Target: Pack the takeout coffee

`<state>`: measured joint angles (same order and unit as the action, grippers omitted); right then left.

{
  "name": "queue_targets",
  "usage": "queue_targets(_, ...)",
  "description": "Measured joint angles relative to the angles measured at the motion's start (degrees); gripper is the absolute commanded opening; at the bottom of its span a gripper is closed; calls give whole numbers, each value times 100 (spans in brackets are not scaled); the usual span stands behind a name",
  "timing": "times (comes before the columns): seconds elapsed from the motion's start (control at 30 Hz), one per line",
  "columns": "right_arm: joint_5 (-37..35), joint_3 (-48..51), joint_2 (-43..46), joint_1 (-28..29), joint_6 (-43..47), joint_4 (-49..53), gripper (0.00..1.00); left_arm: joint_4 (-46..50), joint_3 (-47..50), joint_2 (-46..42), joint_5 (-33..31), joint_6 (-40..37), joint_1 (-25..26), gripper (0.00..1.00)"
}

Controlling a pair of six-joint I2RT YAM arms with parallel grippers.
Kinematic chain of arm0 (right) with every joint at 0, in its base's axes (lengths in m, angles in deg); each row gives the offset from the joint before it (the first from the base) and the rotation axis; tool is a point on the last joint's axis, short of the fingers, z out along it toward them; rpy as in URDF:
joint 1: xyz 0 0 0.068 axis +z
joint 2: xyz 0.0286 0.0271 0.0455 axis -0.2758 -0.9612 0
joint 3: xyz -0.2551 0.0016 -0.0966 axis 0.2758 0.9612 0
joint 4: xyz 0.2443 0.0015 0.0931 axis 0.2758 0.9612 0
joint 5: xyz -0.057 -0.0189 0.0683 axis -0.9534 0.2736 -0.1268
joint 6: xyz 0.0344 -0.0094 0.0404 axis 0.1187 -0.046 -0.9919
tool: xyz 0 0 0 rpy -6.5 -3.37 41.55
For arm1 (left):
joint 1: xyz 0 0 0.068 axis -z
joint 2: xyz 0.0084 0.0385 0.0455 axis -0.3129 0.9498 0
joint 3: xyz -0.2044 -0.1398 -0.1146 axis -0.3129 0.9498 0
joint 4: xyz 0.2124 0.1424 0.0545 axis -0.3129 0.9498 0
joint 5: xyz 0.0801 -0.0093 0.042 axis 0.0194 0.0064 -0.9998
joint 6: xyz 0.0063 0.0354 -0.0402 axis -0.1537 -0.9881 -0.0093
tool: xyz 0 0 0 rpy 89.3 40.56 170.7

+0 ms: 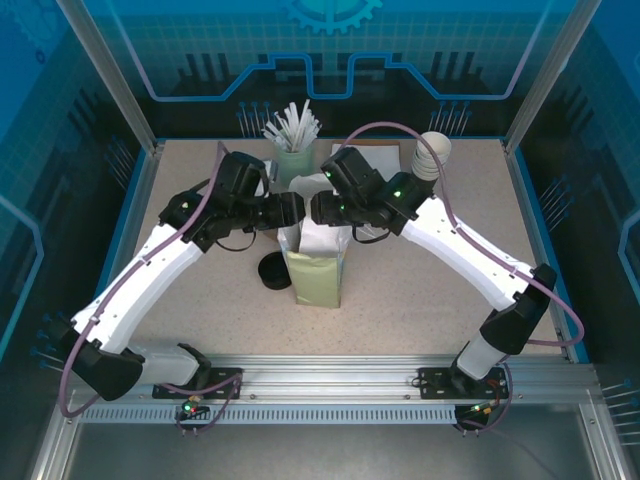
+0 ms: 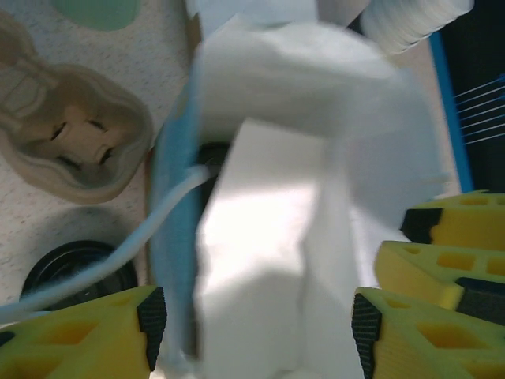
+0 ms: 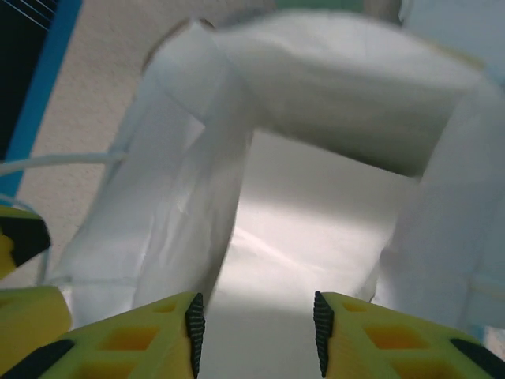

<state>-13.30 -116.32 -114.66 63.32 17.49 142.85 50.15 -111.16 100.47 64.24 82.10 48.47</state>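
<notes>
The takeout coffee [image 1: 272, 272] stands on the table just left of the bag; from above I see its round black lid [image 2: 71, 272]. A white paper bag with a pale green side [image 1: 318, 270] stands upright at the centre. Both grippers meet over its top. My left gripper [image 1: 298, 209] has its jaws wide apart above the bag's open white mouth. My right gripper [image 1: 318, 208] is open above the bag's mouth [image 3: 316, 213], with nothing between its pads. The fingers [image 2: 450, 229] of the right gripper show beside the bag.
A brown moulded cup carrier [image 2: 67, 138] lies left of the bag, its wells empty. At the back stand a pale green tumbler of white sticks [image 1: 293, 150] and a stack of white cups [image 1: 432, 155]. Blue table edges [image 1: 525, 210] and frame posts bound the space.
</notes>
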Motion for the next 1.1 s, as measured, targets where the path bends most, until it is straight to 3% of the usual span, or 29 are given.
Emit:
queue_targets(0.33,195,-820,146,-118,461,216,48,-2,-577,-498,693,-13,-205,69)
queue_targets(0.47,251,-807,509,-278,706,210,48,15,-645,-691,688,-92,-420,73)
queue_targets(0.6,212,-299,1207,-704,929,66,51,28,-625,-1145,212,-216,-686,78)
queue_targets(0.73,87,750,2002,-1436,1102,-186,57,-332,-118,-2050,-481,-490,-911,92)
queue_targets(0.8,-31,1471,2426,-1834,1257,-369,64,-599,354,-2546,-925,-660,-981,99)
queue_targets(1.1,-695,4682,4006,-3283,2074,-1871,100,-2575,3543,-3659,-2927,-1930,-1158,99)
